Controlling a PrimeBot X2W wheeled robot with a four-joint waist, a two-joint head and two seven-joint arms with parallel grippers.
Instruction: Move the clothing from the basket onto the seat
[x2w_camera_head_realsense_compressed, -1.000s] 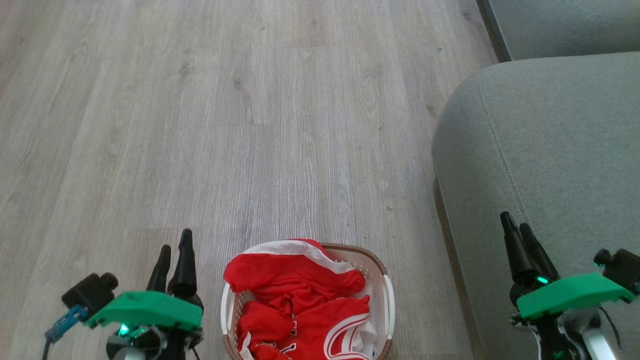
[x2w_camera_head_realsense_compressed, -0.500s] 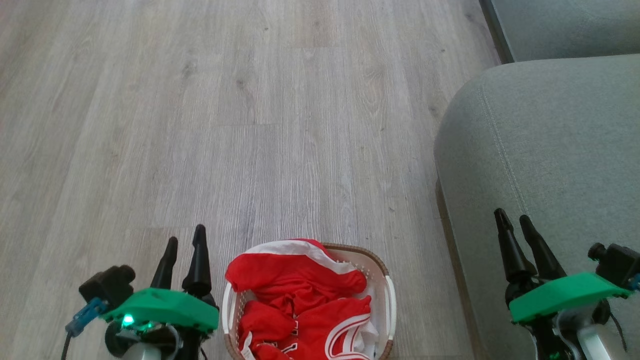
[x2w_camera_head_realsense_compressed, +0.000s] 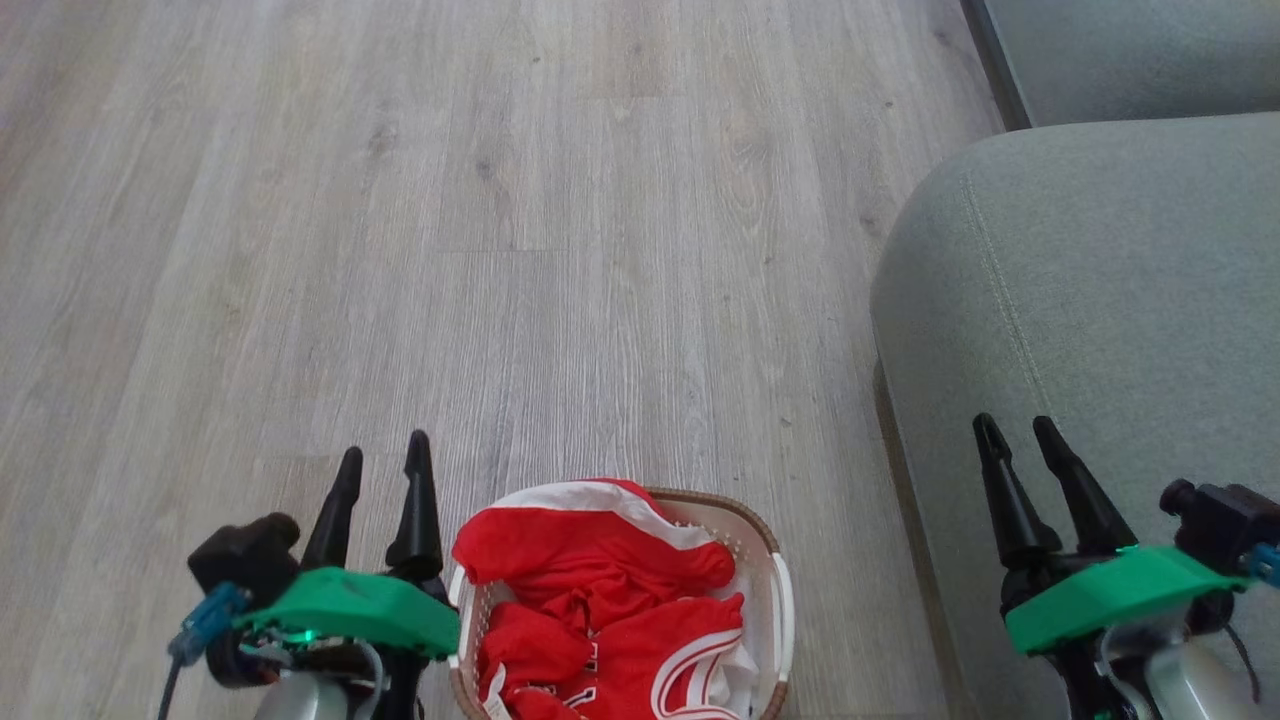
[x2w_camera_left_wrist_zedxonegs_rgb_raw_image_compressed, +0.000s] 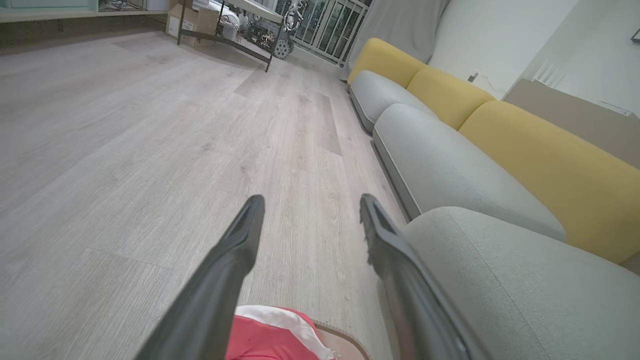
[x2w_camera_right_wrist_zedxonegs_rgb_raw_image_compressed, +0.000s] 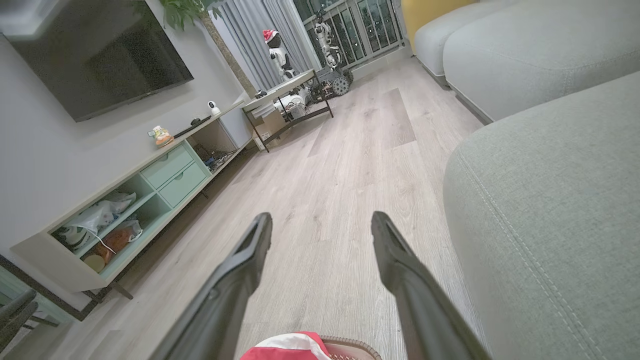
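Just beside left pincer (x2w_camera_head_realsense_compressed: 384, 446), clothing (x2w_camera_head_realsense_compressed: 600, 590) in basket (x2w_camera_head_realsense_compressed: 762, 546)

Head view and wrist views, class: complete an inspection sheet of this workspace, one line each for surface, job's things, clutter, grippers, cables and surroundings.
Surface: pale wood-plank floor; the basket stands on it.
Job's things: red clothing heaped in the basket; grey-green seat to the right, no clothing on it.
Clutter: nothing seen.
Grippers: left gripper open beside the basket; right gripper open, seen against the seat; both hold nothing.
Cables: blue connector with a dark cable at the left wrist.
Surroundings: yellow back cushions, television, shelf unit along the wall.
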